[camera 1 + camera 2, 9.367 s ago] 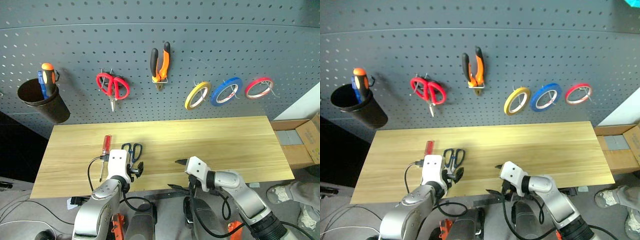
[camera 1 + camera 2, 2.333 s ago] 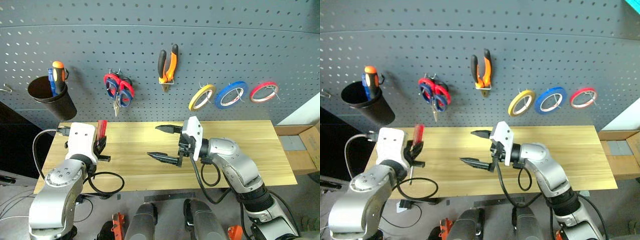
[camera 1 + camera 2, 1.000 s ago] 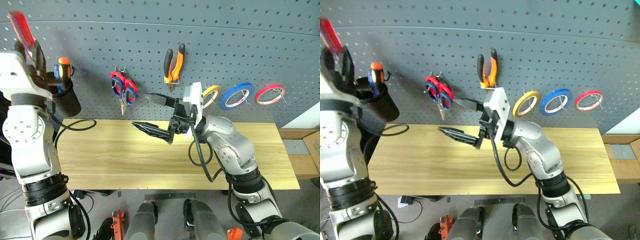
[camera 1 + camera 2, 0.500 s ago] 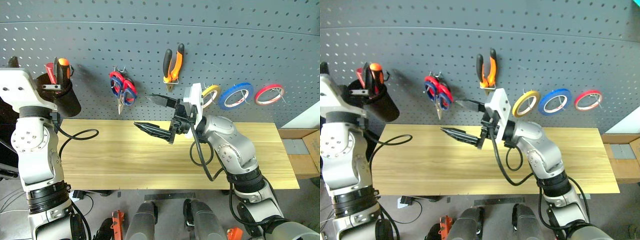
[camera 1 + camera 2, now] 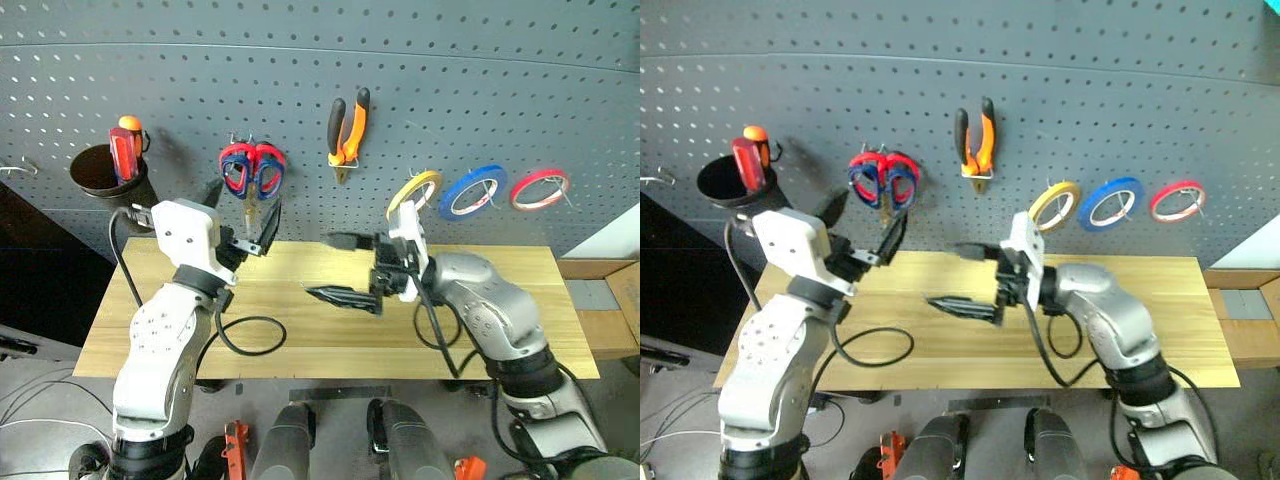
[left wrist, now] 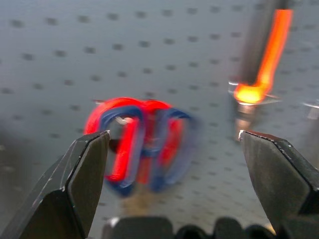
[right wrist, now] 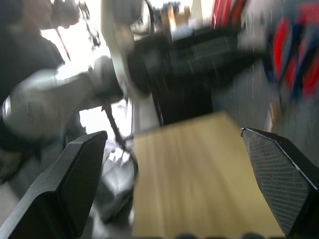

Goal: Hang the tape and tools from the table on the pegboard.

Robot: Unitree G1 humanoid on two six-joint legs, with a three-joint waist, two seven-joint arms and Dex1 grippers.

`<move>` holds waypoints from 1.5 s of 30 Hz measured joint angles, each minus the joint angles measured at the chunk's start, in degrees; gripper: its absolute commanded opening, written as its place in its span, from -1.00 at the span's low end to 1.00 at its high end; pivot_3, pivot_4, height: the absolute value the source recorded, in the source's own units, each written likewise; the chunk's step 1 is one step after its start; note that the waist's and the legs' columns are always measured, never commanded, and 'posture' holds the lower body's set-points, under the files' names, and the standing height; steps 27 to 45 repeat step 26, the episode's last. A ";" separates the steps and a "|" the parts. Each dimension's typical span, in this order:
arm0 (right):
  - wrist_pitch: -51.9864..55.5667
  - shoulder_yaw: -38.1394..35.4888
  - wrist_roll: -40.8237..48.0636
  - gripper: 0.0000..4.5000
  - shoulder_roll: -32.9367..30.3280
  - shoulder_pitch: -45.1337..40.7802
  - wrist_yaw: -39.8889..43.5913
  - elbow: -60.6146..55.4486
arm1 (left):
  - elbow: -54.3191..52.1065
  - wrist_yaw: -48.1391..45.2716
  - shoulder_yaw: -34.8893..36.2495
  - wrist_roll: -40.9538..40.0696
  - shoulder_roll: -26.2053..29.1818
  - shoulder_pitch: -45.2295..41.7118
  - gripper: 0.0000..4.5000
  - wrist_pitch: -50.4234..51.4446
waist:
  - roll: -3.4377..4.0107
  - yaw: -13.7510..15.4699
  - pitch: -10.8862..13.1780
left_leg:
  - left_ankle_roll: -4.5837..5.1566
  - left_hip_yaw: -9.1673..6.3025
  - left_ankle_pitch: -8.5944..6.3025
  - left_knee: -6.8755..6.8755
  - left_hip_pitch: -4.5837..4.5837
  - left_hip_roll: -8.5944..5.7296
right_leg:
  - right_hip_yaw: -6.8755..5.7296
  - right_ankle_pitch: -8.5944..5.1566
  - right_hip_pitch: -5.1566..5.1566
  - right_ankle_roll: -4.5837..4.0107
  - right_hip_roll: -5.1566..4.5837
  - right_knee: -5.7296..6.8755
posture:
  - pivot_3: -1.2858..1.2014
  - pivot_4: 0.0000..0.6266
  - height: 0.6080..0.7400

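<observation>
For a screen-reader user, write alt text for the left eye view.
A dark grey pegboard holds a black cup with two screwdrivers, two overlapping pairs of scissors, orange pliers and yellow, blue and red tape rolls. Below it, over a bare wooden table, the left end effector and right end effector hang open, holding nothing.

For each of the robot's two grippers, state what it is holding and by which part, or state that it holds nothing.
Nothing is held. The left gripper is open and empty in front of the pegboard; the right gripper is open and empty above the table.
</observation>
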 measured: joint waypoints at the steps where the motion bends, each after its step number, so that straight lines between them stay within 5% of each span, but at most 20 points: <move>1: 0.11 -0.20 0.02 1.00 -0.54 0.84 0.33 0.00 | -0.32 0.02 0.07 -0.01 -0.06 1.40 0.97 0.37 | 0.01 -0.06 -0.02 | 0.04 0.01 -0.02 -0.01 0.05 0.04 | 0.01 0.00 0.00 -0.01 0.04 0.06 | 0.11 -0.36 1.00; 8: -3.73 0.07 -2.57 1.00 0.64 7.32 -0.28 5.09 | 3.01 -1.05 0.18 0.28 -2.25 10.81 0.97 -2.45 | 0.08 0.36 -2.39 | -0.04 0.05 0.03 -0.02 0.11 0.04 | -0.01 -0.01 0.18 -0.01 0.05 -0.06 | 0.10 -0.67 1.00; 15: -17.44 -11.68 -8.00 1.00 9.82 7.47 -17.18 24.57 | 19.03 -2.59 1.51 -1.24 -7.54 12.66 0.97 -7.89 | 0.23 0.51 -6.29 | 0.31 0.22 -0.05 -0.05 0.98 -0.01 | 0.00 0.01 1.22 0.00 0.26 -0.30 | 0.06 -0.92 1.00; 22: -23.33 -13.49 -12.49 1.00 6.13 17.30 -17.78 28.63 | 31.65 -3.83 4.44 -0.12 -7.67 12.19 0.97 -15.73 | 0.64 0.16 -10.56 | 0.56 0.57 -0.21 -0.19 2.05 0.02 | 0.14 -0.04 2.05 -0.04 0.40 -0.31 | 0.06 -1.00 1.00; 26: -25.97 -14.28 -14.78 1.00 5.00 20.43 -18.76 32.95 | 35.74 -3.76 5.76 0.11 -7.79 12.70 0.97 -18.57 | 0.74 -0.11 -11.02 | 0.64 1.01 -0.20 -0.17 2.73 0.15 | 0.44 -0.27 2.53 0.06 0.49 -0.23 | 0.07 -1.00 1.00; 45: -25.97 -14.28 -14.78 1.00 5.00 20.43 -18.76 32.95 | 35.74 -3.76 5.76 0.11 -7.79 12.70 0.97 -18.57 | 0.74 -0.11 -11.02 | 0.64 1.01 -0.20 -0.17 2.73 0.15 | 0.44 -0.27 2.53 0.06 0.49 -0.23 | 0.07 -1.00 1.00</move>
